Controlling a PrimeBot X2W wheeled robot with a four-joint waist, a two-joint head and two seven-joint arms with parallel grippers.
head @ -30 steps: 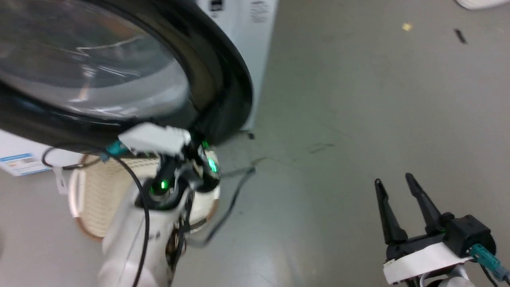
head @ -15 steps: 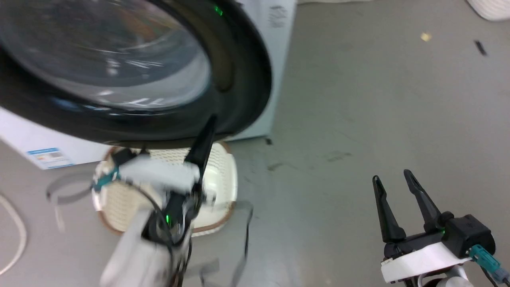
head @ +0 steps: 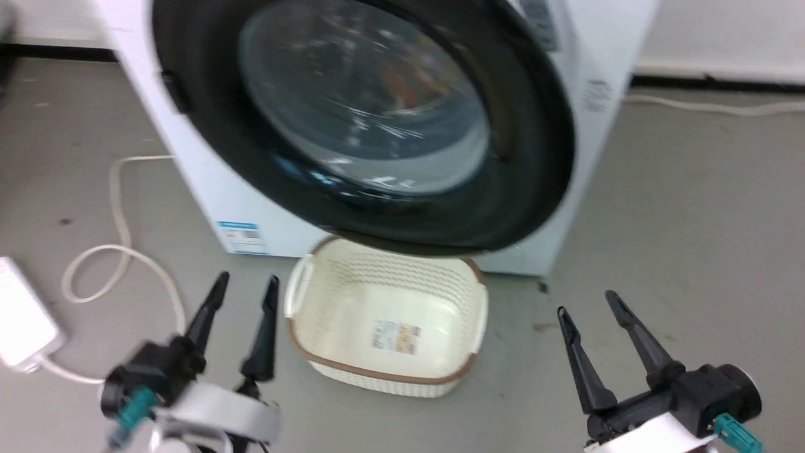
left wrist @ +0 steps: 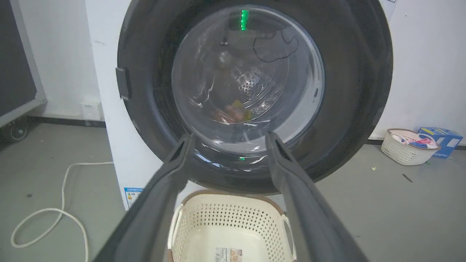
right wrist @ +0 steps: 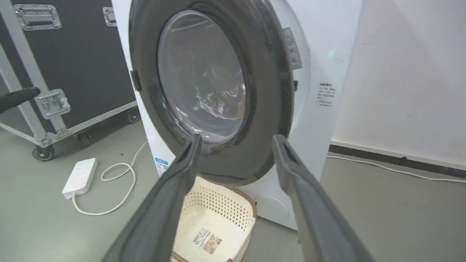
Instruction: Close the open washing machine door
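The large round washing machine door with glossy black rim and bulging clear glass centre [head: 371,119] is still ajar, its right side standing off the front of the big white front-loading washing machine [head: 207,189]; its latch tab [left wrist: 123,83] has not engaged. The left pincer [head: 246,281] and right pincer [head: 586,303] are both released and hold nothing, with fingers spread, low and well apart from the door. Risk: as the latch is not engaged, the door is likely to swing outward, and a further push is required. A push on the glass centre rather than the rim could let a finger slip on the smooth curve. The cream perforated plastic basket with brown rim [head: 390,377] stands on the floor directly below the door and could be struck by an arm reaching forward. The grey smooth floor [head: 692,220] carries a white power strip [right wrist: 80,174] and a looped pale cable [head: 119,207] at the left, a snag hazard for the wheels. A black wheeled case with metal fittings [right wrist: 72,65] and a white wall [right wrist: 407,72] bound the room.
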